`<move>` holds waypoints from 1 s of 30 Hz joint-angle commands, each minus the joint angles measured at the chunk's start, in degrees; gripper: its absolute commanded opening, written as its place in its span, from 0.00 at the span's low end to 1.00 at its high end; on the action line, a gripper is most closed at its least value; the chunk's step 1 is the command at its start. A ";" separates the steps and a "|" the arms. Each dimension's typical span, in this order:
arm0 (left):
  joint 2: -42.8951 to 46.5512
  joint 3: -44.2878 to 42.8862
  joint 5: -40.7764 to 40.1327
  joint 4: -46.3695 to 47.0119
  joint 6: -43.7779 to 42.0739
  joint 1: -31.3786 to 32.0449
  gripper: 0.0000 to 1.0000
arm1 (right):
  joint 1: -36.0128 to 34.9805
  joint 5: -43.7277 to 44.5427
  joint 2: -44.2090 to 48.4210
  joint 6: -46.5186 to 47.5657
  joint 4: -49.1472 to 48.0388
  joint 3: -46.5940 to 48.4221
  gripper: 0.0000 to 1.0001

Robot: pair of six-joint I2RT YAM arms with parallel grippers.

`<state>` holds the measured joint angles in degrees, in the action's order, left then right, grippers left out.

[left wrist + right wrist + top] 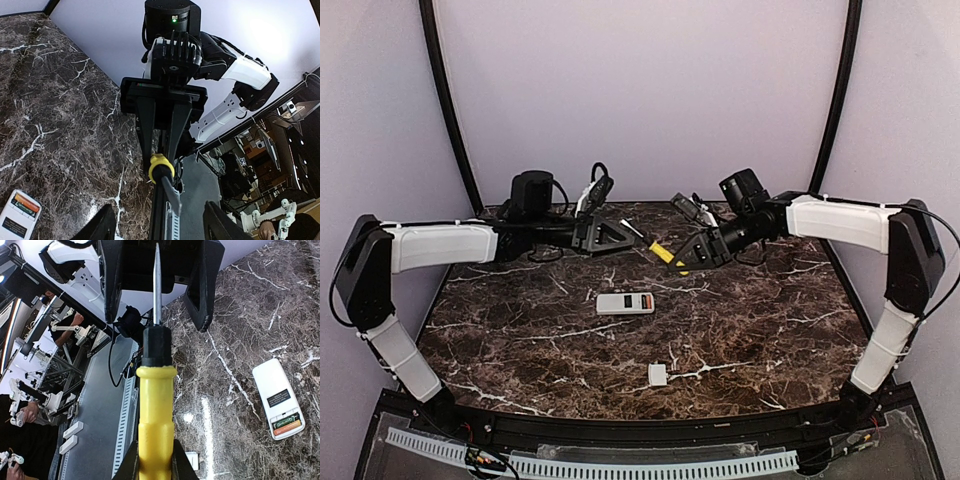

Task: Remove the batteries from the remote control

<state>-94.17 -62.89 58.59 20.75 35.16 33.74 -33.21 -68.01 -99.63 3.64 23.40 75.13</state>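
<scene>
The white remote control [625, 303] lies flat mid-table with its compartment open. Both batteries sit inside, orange-red [288, 426] and dark greenish [283, 420]. The remote also shows in the left wrist view [16, 216] and the right wrist view [278, 398]. My right gripper [692, 250] is shut on the yellow handle of a screwdriver [156, 415], held in the air behind the remote. Its blade [175, 194] points between the wide-apart fingers [102, 226] of my open left gripper [608, 236], which touches nothing.
A small white square cover piece [657, 375] lies near the front edge, also in the right wrist view [192, 458]. A grey slotted rail [620, 466] runs along the table's near edge. Curved black poles stand at the back corners.
</scene>
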 commanded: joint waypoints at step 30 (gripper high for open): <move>-8.47 -12.24 4.25 -15.63 -8.86 3.29 0.25 | -2.73 2.51 -4.21 8.40 12.48 7.99 0.00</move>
<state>-102.21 -73.91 62.39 6.39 27.38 36.21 -35.14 -65.28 -103.00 11.35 36.14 81.38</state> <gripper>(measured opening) 0.289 0.137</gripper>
